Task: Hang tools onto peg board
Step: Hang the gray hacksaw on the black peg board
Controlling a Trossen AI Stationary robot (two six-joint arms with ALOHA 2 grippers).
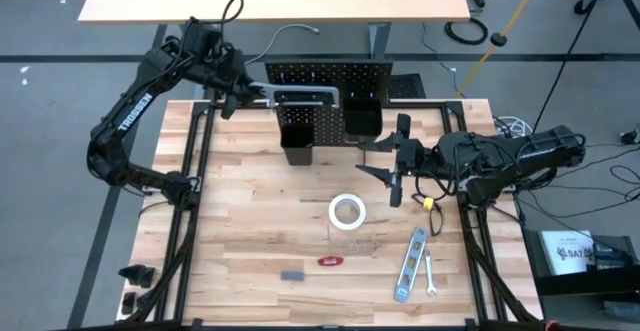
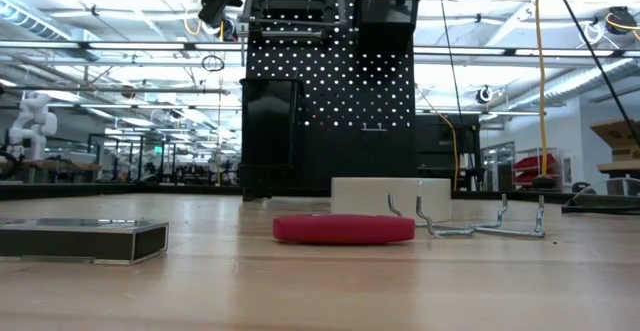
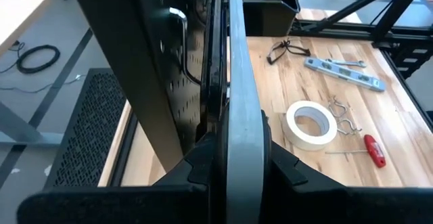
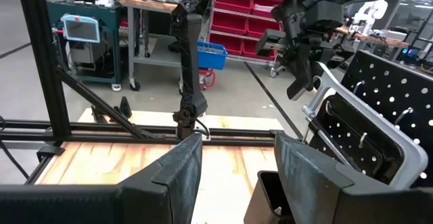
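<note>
Loose metal hooks (image 1: 362, 241) and small dark block (image 1: 291, 275) on tabletop (image 1: 240, 241).

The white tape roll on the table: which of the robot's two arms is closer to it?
Right. The right end effector hovers just beyond the white tape roll, toward the peg board. The left end effector is farther off, at the board's top, gripping the grey hacksaw.

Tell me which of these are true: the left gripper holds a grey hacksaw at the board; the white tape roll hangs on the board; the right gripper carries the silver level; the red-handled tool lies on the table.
1. Left gripper holds the grey metal hacksaw at the upright black perforated peg board: true.
2. White tape roll hangs there: false, it lies on the wooden table.
3. Right gripper carries the silver level: false, it is open and empty; the level lies on the table.
4. Red-handled tool lies on the table: true.
</note>
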